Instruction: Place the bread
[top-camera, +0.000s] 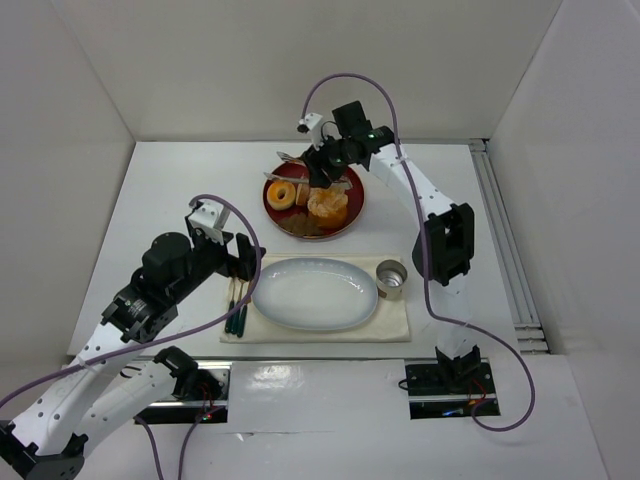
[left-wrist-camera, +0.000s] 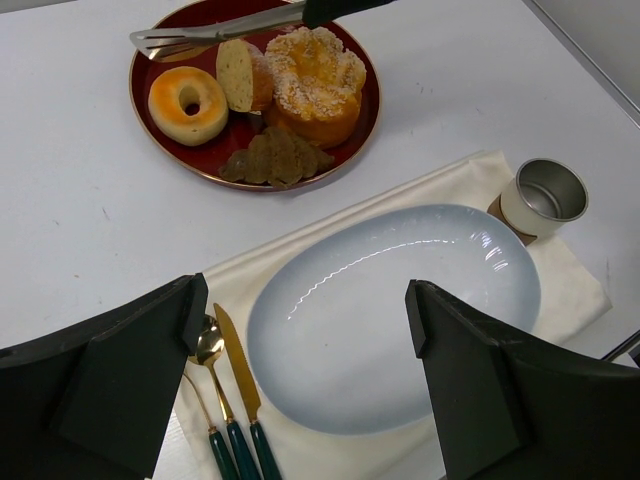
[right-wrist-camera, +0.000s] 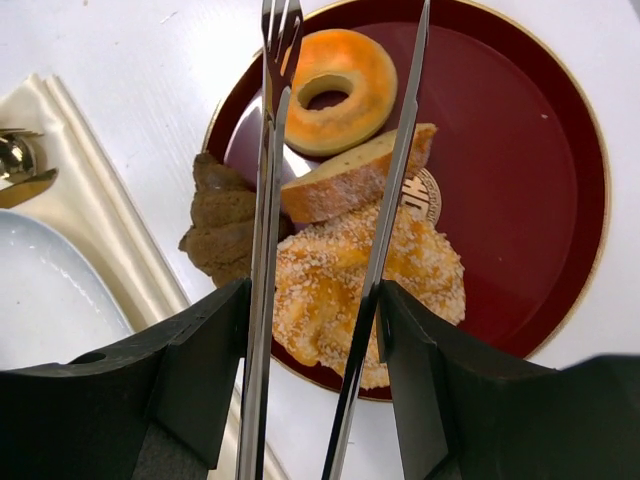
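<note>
The bread is a golden ring with a centre hole, lying at the left of the red plate. It also shows in the left wrist view and the right wrist view. My right gripper is part open around metal tongs and holds them above the red plate. The tong arms are spread, with their tips over and beside the bread. My left gripper is open and empty near the left end of the white oval plate.
On the red plate are also a lumpy sugared mound, a tan slice and a brown piece. The white plate sits on a cream napkin with a metal cup to its right and green-handled cutlery to its left.
</note>
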